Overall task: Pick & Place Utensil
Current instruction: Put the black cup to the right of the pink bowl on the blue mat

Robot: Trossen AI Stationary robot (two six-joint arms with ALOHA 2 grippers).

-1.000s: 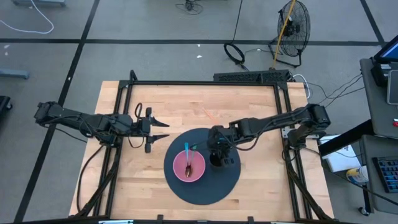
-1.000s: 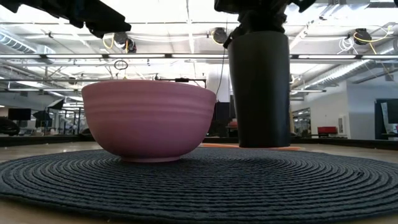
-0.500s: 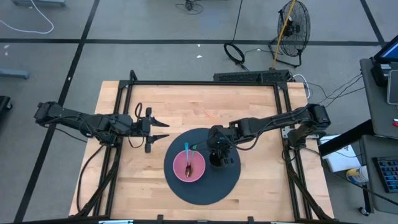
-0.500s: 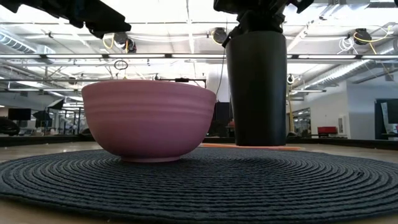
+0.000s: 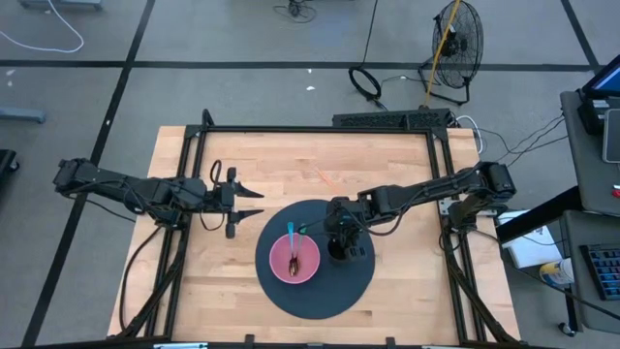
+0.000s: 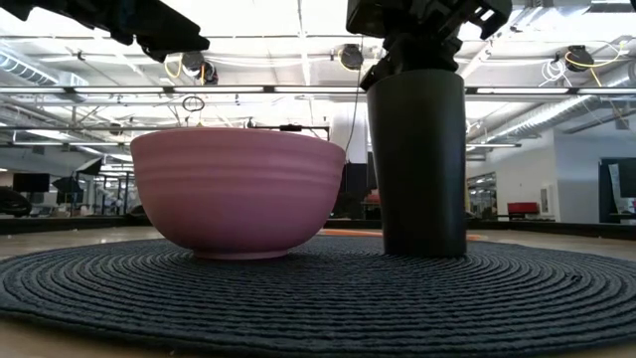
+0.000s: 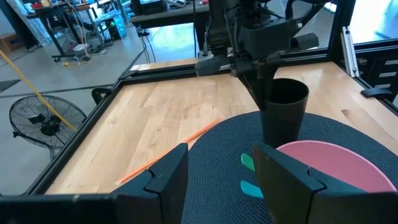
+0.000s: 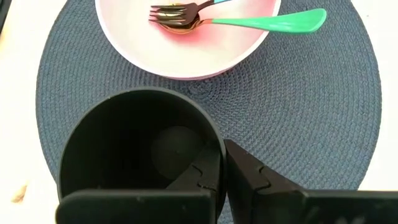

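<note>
A black cup stands upright on a round dark woven mat, right of a pink bowl. The bowl holds a fork and a spoon; one handle is green, the other teal. My right gripper is over the cup and shut on it. My left gripper hovers open over bare wood left of the mat, pointing at the bowl and cup. My right gripper holds the black cup by its rim on the side toward the table's far edge. One finger is inside the cup and the other outside, coming from above. The cup is upright, its base on the mat.
A thin orange stick lies on the wood beyond the mat. A black frame runs along the table's edges. Bare wood lies to the far side and left of the mat.
My right gripper has carried the cup a little down and toward the table's near edge. In the low view the cup's base now shows lower, on the mat, and the cup stands straight. The left arm, the bowl and the utensils have stayed put.
</note>
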